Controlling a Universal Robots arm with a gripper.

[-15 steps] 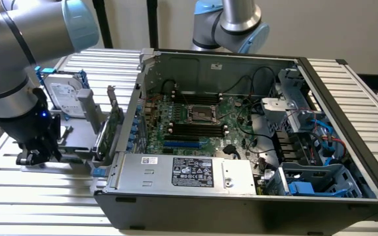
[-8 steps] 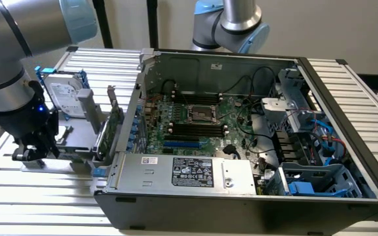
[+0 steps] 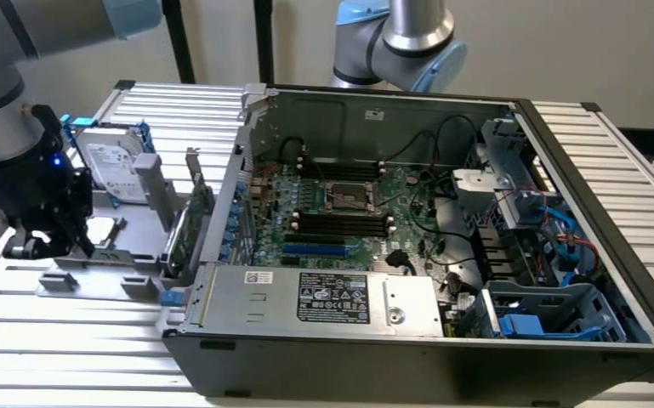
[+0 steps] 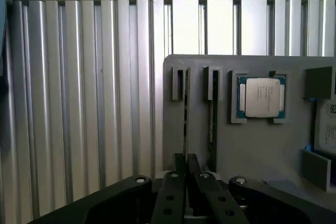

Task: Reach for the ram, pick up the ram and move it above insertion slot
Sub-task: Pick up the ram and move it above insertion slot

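The ram (image 4: 185, 116) is held on edge above a narrow slot of the grey holder plate (image 4: 252, 145), seen as a thin line. My gripper (image 4: 185, 162) sits right over its near end, and its two black fingers (image 4: 178, 167) are pressed together on the stick's edge. In the exterior view the gripper (image 3: 45, 246) hangs low over the holder plate (image 3: 111, 255) at that view's left, outside the computer case. The dark memory slots (image 3: 338, 223) lie on the motherboard inside the case, well away from the gripper.
A second thin stick (image 4: 212, 119) stands in the neighbouring slot, and a processor chip (image 4: 261, 97) lies beside it. On the holder stand a hard drive (image 3: 111, 166) and a green expansion card (image 3: 196, 223). The open case (image 3: 417, 340) has cables and a power supply (image 3: 327, 297).
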